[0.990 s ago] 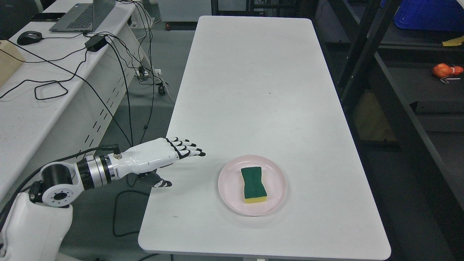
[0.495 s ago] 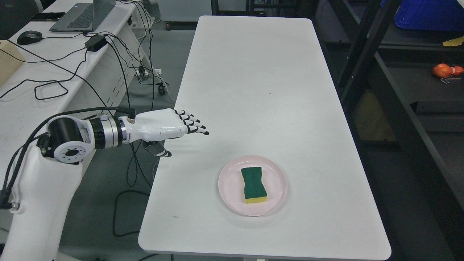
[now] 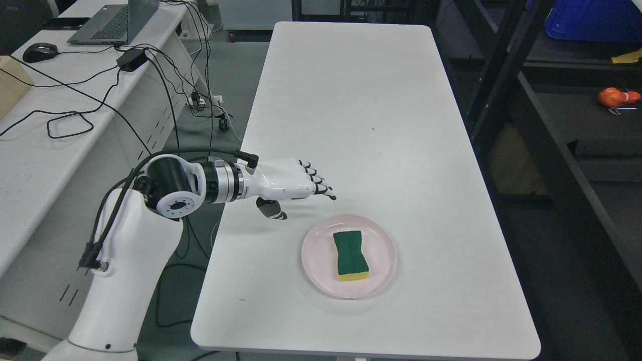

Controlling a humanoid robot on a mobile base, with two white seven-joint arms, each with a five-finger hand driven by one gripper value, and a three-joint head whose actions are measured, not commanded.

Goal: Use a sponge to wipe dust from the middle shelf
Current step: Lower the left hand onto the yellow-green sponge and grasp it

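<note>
A sponge (image 3: 351, 254) with a green top and yellow underside lies in a pale pink plate (image 3: 321, 265) near the front of a long white table (image 3: 351, 110). My left hand (image 3: 306, 198) hovers over the table, just left of and above the plate's far-left rim, fingers stretched out flat toward the right and thumb hanging below. It is open and holds nothing. About a hand's width separates its fingertips from the sponge. A dark metal shelf rack (image 3: 551, 135) stands to the right of the table. My right arm does not show.
A second white desk (image 3: 60, 125) at the left carries a laptop (image 3: 113, 22), a mouse (image 3: 37, 51), a power brick and loose black cables. On the rack at the right lie an orange object (image 3: 618, 97) and a blue bin (image 3: 592, 20).
My left arm has risen and swung rightward over the table, bringing the open hand from beyond the table's left edge to just beside the plate. Sponge and plate have not moved.
</note>
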